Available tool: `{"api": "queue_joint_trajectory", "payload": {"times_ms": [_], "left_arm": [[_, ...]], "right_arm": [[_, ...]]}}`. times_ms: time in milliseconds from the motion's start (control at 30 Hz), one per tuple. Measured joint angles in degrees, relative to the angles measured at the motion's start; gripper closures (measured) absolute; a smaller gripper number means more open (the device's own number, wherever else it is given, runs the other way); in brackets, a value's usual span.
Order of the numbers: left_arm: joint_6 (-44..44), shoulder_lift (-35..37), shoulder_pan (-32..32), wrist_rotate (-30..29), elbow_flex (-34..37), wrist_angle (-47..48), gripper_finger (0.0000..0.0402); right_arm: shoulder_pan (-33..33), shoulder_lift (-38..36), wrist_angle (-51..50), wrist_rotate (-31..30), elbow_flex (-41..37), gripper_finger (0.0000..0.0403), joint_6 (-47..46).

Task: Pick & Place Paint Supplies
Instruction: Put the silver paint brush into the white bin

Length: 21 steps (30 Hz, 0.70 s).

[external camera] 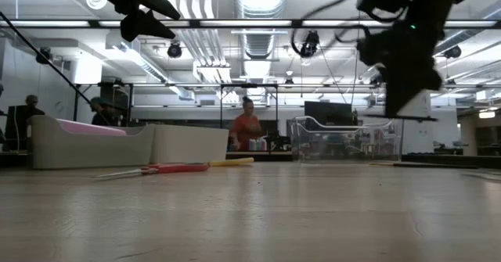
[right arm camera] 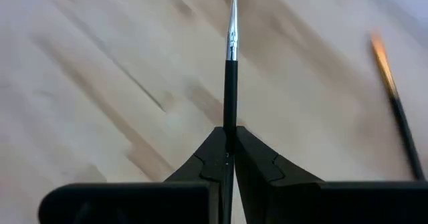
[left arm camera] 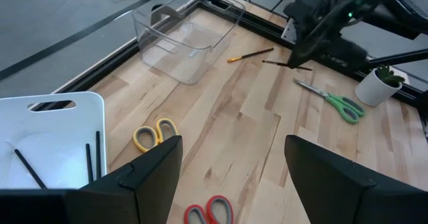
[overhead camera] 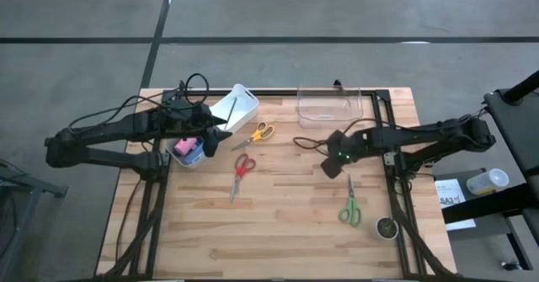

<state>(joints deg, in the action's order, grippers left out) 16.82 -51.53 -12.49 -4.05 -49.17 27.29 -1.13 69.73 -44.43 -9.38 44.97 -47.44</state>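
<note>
My right gripper (right arm camera: 229,134) hangs over the table's right middle (overhead camera: 331,166), shut on a thin black-handled paintbrush (right arm camera: 230,77). A second brush with an orange end (right arm camera: 396,110) lies flat on the wood beside it (left arm camera: 251,55). My left gripper (left arm camera: 234,177) is open and touches nothing, raised over the far left (overhead camera: 226,136). Next to it stands a white bin (left arm camera: 73,100) with thin dark brushes (left arm camera: 91,154) lying in it. A pink bottle (overhead camera: 185,146) lies in a container under the left arm. My right gripper pinches the brush's black handle (right arm camera: 229,120) between its two fingertips, a little behind the silver ferrule (right arm camera: 232,40). The fingers come steeply from above and lie across the brush. The brush sticks out about level beyond them, lifted clear of the table (external camera: 399,119).
A clear plastic bin (overhead camera: 328,107) stands at the far edge, right of centre. Yellow scissors (overhead camera: 259,132), red scissors (overhead camera: 242,168) and green scissors (overhead camera: 349,208) lie on the wood. A small potted plant (overhead camera: 386,227) stands near the right edge.
</note>
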Motion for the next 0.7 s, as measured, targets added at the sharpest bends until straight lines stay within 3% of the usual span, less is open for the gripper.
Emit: {"api": "queue_joint_trajectory", "payload": {"times_ms": [200, 500, 700], "left_arm": [[0.0, 0.0, 0.0, 0.0, 0.0, 0.0, 0.0130], [0.0, 0.0, 0.0, 0.0, 0.0, 0.0, 0.0130], [0.0, 0.0, 0.0, 0.0, 0.0, 0.0, 0.0130]], "right_arm": [[-3.7, 0.0, 13.3, 3.8, 3.1, 0.0386, 23.3], [-11.5, 0.7, 19.5, 10.3, 10.5, 0.0386, 54.8], [-13.2, 6.2, 21.7, 12.5, 16.3, 0.0386, 80.2]]}}
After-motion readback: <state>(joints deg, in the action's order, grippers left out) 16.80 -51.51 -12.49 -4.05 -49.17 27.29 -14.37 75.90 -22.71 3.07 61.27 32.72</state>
